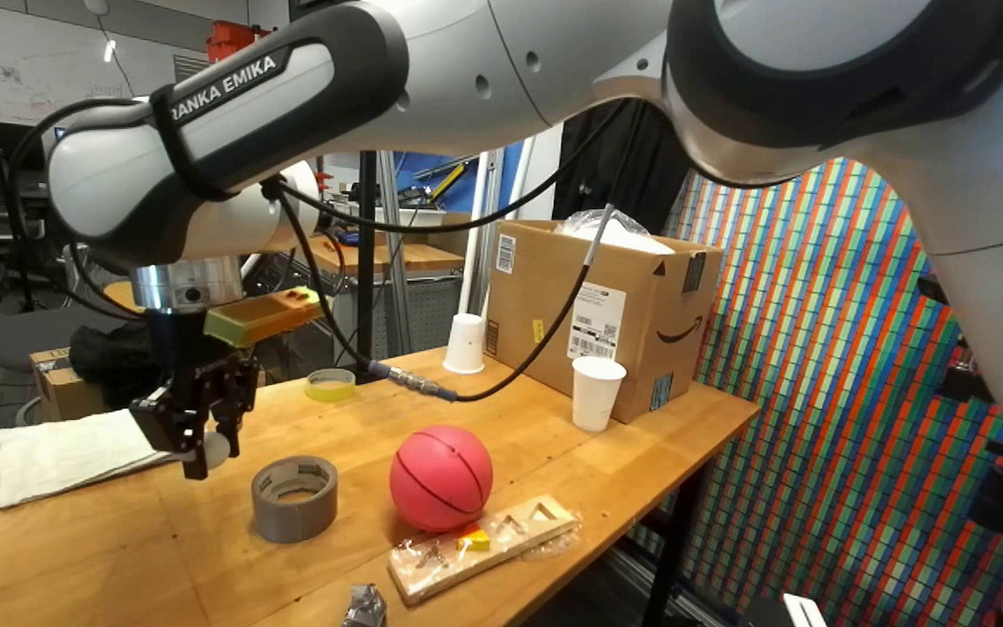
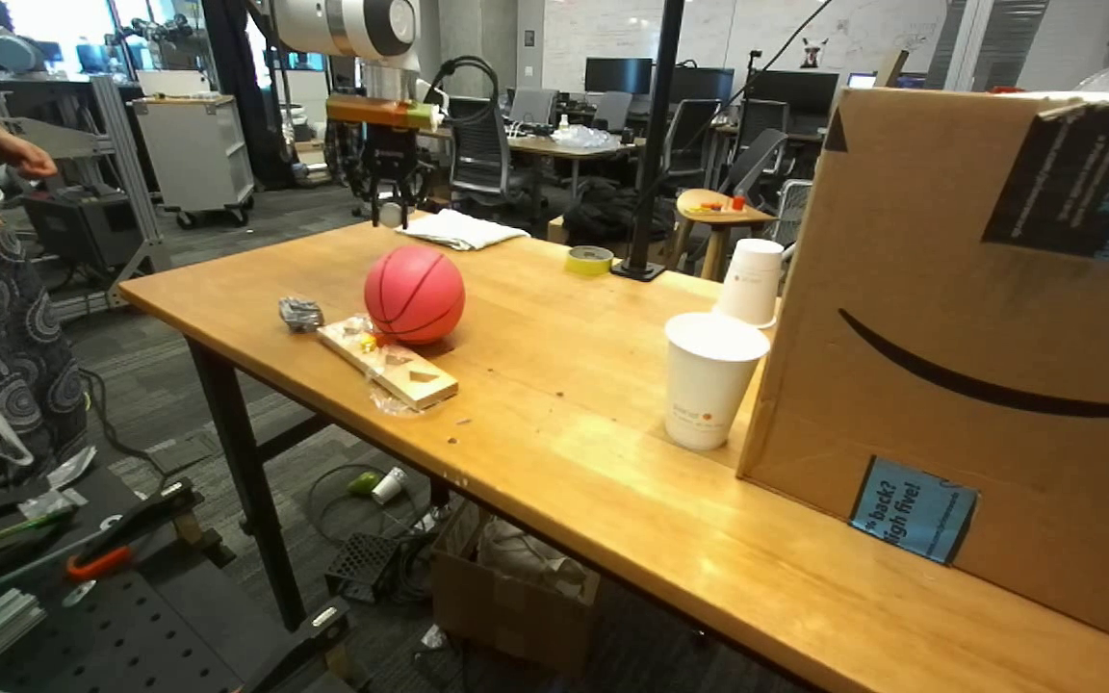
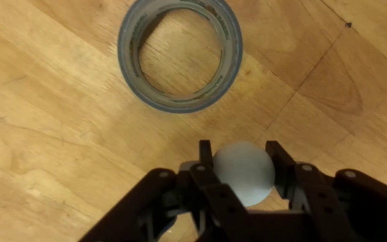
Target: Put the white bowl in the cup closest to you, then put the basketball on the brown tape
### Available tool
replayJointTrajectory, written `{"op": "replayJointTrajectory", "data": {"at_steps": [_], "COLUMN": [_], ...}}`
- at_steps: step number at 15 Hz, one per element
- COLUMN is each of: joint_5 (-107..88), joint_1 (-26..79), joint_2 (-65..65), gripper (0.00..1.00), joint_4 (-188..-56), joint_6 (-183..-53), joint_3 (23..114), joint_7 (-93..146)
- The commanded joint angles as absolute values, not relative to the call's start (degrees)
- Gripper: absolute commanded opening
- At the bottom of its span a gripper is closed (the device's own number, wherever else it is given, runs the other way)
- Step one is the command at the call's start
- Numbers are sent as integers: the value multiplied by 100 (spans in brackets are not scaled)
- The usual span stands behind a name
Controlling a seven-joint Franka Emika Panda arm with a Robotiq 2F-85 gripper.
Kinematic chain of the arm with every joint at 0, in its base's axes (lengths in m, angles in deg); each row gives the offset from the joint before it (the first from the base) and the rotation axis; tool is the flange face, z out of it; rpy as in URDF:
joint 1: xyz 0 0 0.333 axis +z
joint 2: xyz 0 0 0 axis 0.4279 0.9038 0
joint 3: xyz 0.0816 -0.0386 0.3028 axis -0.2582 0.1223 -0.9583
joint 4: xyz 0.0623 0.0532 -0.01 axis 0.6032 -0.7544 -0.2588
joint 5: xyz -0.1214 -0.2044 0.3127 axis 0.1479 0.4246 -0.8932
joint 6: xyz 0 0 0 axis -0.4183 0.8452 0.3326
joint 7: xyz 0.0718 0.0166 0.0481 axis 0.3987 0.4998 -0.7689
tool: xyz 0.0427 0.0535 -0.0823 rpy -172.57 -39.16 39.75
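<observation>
My gripper (image 1: pixel 215 461) is shut on the white ball (image 3: pixel 244 174), a small smooth rounded piece between the fingertips. It is held above the table, next to the brown tape (image 1: pixel 292 521). The tape roll lies flat, ahead of the fingers in the wrist view (image 3: pixel 180 105); it is hidden in an exterior view. The basketball (image 1: pixel 441 477) rests on the table beside the wooden tray, also seen in an exterior view (image 2: pixel 415 294). A white cup (image 1: pixel 597 401) stands upright by the cardboard box. A second white cup (image 1: pixel 465 344) stands upside down farther back.
A wooden shape tray (image 1: pixel 501 544) in plastic wrap lies by the table edge, with a crumpled grey piece (image 1: pixel 366 605) near it. A yellow tape roll (image 1: pixel 330 385) and a folded white cloth (image 1: pixel 75 453) lie farther back. The cardboard box (image 2: pixel 949 289) borders the cups.
</observation>
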State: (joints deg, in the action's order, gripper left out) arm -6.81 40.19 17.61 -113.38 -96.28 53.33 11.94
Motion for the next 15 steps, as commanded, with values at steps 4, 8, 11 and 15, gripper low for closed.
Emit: {"op": "replayJointTrajectory", "data": {"at_steps": [4,8,11,15], "joint_5": [-863,-868,-858,-833], "joint_1": [3416,2946,2647,2381], "joint_2": [905,640,436,122], "gripper": [20,20,20,20], "joint_4": [-11945,-12090,-12273,-12584], "joint_6": [-9626,-9645,-9648,-9676], "joint_3": [5529,5757,5939,6169], "joint_7": [972,678,577,669]}}
